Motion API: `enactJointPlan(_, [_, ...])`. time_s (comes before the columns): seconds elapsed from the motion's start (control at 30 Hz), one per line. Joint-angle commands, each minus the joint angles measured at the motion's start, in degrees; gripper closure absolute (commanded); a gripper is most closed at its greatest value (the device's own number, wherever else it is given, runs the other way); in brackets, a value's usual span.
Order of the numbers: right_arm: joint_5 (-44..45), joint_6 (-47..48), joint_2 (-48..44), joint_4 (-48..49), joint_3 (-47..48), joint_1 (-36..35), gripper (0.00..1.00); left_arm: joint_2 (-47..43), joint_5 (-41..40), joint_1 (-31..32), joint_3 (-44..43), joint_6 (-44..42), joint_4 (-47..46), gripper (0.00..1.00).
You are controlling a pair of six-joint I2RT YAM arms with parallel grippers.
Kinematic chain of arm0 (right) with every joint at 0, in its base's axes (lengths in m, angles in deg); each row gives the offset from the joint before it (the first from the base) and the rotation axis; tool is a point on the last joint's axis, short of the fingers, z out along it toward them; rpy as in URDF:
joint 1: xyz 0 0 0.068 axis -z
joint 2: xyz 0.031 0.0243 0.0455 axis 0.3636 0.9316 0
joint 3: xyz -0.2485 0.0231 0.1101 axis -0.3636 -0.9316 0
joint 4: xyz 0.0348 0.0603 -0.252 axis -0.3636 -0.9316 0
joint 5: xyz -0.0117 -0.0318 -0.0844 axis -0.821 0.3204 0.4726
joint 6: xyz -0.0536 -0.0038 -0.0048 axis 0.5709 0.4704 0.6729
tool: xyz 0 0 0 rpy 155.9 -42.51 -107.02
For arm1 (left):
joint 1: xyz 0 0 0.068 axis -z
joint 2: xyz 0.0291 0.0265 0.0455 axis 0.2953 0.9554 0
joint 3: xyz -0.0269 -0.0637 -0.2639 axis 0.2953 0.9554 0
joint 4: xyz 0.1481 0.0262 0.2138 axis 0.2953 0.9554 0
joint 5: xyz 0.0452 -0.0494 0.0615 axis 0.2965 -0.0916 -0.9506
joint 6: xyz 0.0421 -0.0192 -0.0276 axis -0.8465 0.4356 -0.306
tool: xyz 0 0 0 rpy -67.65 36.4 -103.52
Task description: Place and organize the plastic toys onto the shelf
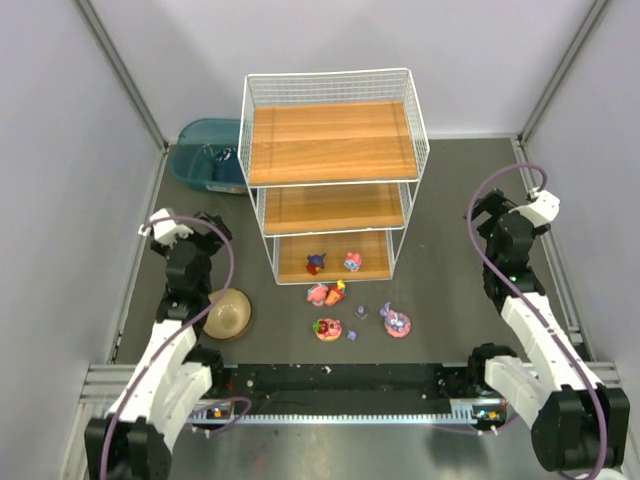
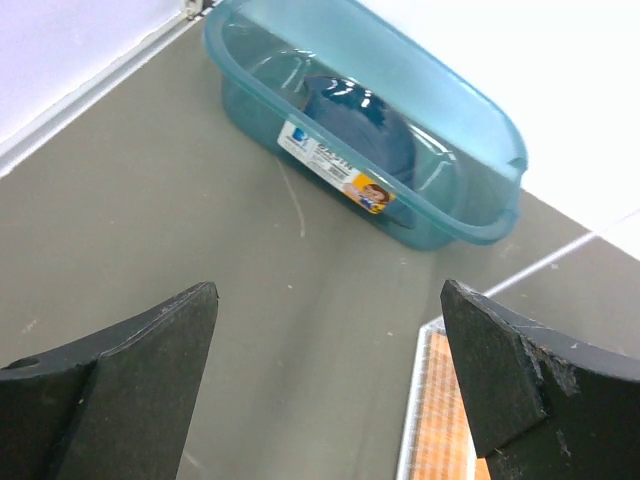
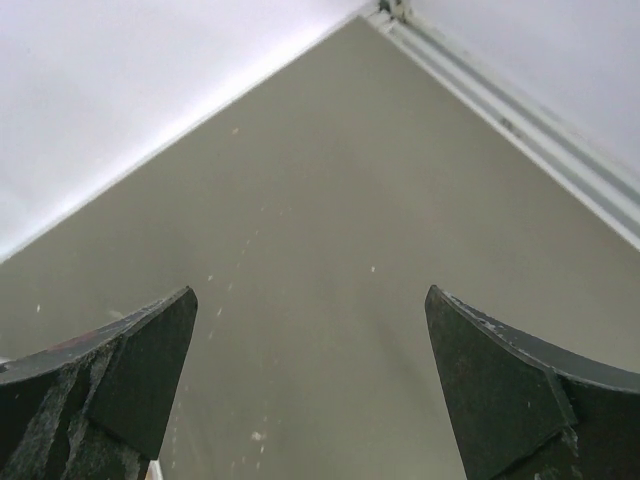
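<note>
My left end effector (image 2: 330,300) hangs left of the shelf (image 1: 330,140), fingers spread wide with nothing between them, facing the teal bin (image 2: 370,120) at the shelf's back left corner, while a tan bowl (image 1: 228,312) lies on the surface (image 1: 450,290) off the shelf's front left. Two plastic toys (image 1: 315,264) stand on the shelf's lowest board (image 1: 372,256) — the others, among them a pink flower-topped disc (image 1: 328,328), lie scattered on the surface just in front of the shelf. My right end effector (image 3: 310,300) hovers well to the right of the shelf — fingers equally spread, gripping nothing, pointed at the grey surface by the wall.
</note>
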Motion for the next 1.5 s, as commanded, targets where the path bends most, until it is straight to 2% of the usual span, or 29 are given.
enactJointPlan(0.0, [-5.2,-4.4,-3.1,-15.7,3.4,-0.3,0.01,-8.1,3.6,0.5,1.1,5.0,7.9,0.01])
enactJointPlan(0.1, [-9.7,-8.2,-8.1,-16.8,0.0,-2.5,0.01,-11.8,9.8,0.8,1.3,4.8,13.0,0.01])
enactJointPlan(0.23, [-2.3,-9.3,-11.3,-22.8,-1.2,-12.3,0.01,-20.2,13.1,2.3,4.6,7.0,17.0,0.01])
enactJointPlan(0.37, [-5.0,-15.1,-13.4,-27.6,-3.4,-17.2,0.01,-27.1,16.5,2.7,5.4,8.4,22.0,0.01])
enactJointPlan(0.57, [-5.9,-20.1,-15.5,-33.0,-5.7,-24.4,0.03,-28.7,24.5,2.8,5.4,9.4,28.6,0.01])
enactJointPlan(0.67, [-9.7,-20.9,-15.6,-34.9,-6.0,-24.6,0.04,-28.0,27.7,2.8,4.6,10.6,32.6,0.02])
enactJointPlan(0.77, [-14.5,-20.9,-16.3,-35.0,-6.4,-24.5,0.05,-26.7,31.0,2.8,4.0,11.7,34.7,0.10])
enactJointPlan(0.87, [-20.9,-18.6,-17.4,-32.5,-6.9,-24.6,0.06,-26.2,35.9,2.9,4.0,12.3,34.7,0.17])
enactJointPlan(1.07, [-29.1,-16.0,-18.4,-26.6,-8.5,-24.6,0.11,-24.2,41.5,2.8,4.3,8.6,31.5,0.24])
enactJointPlan(1.2, [-33.8,-17.1,-16.4,-22.2,-9.1,-24.5,0.22,-21.6,45.8,2.8,3.2,8.0,29.8,0.32])
enactJointPlan(1.47, [-36.7,-19.9,-11.3,-14.0,-11.3,-24.6,0.35,-20.4,48.0,2.8,3.8,6.6,27.9,0.37])
